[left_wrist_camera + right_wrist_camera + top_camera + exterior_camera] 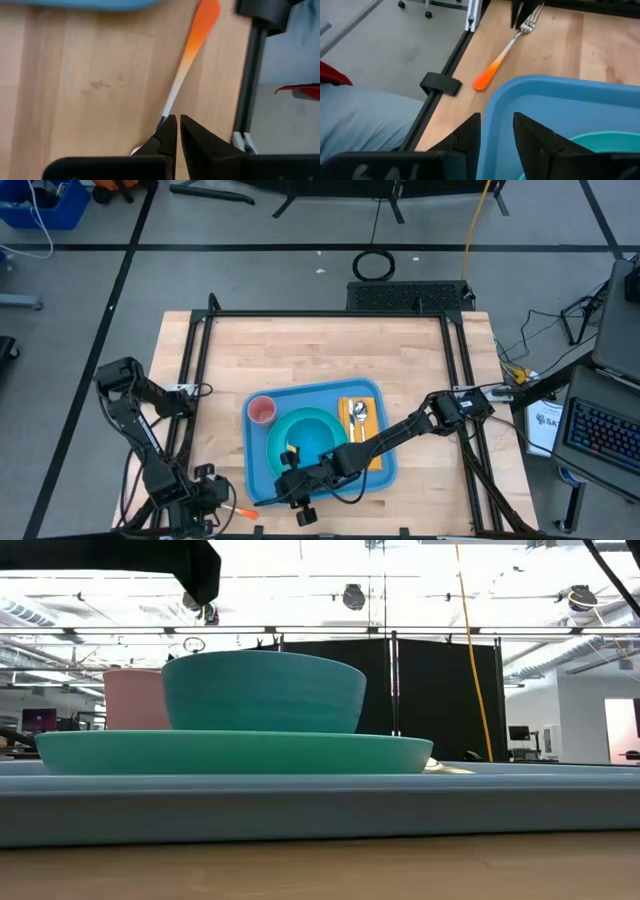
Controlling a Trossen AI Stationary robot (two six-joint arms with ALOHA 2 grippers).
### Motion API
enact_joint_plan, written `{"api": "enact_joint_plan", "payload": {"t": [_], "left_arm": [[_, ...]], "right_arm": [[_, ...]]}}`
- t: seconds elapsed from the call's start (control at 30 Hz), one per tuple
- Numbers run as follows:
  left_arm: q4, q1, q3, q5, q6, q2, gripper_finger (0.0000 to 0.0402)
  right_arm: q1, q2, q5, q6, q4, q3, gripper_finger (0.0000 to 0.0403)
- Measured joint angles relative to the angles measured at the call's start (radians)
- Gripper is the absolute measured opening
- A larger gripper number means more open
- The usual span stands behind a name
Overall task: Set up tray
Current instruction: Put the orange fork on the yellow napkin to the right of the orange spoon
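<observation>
The blue tray [300, 395] lies in the middle of the wooden table. It carries a pink cup [262, 410], a teal bowl [262, 690] on a teal plate [230, 752], and a spoon on an orange napkin [360, 420]. My right gripper [497, 130] hangs part open over the tray's near left corner. A fork [192, 50] with an orange handle lies on the table beside that corner. My left gripper [178, 125] hangs over its tine end, pointing steeply down, fingertips apart by a thin slit with nothing between them. My left gripper stands right at the fork's neck [164, 116]; its own finger hides the tines, and I cannot tell whether it touches. My right gripper is above the tray's raised rim [497, 107] at the near left corner, its fingers apart. The fingers slant down from the table's right side.
A black frame rail [445, 75] runs along the table's near edge close to the fork. Beyond it show pale blue cloth [360, 115] and something red. Bare wood lies left of the tray and behind it.
</observation>
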Motion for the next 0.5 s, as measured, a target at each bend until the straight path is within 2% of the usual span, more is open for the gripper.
{"api": "enact_joint_plan", "payload": {"t": [0.1, 0.37, 0.5], "left_arm": [[0.012, 0.001, 0.0, 0.005, -0.003, 0.016, 0.005], [0.039, 0.001, 0.0, -0.027, 0.011, 0.037, 0.0157], [0.039, 0.001, 0.0, -0.02, 0.04, 0.067, 0.0182]], "right_arm": [[-0.001, -0.002, 0.0, 0.0, 0.001, 0.0, 0.0105], [-0.001, -0.002, -0.001, 0.0, 0.008, 0.0, 0.0105], [-0.001, -0.002, -0.001, 0.0, 0.008, 0.0, 0.0105]]}}
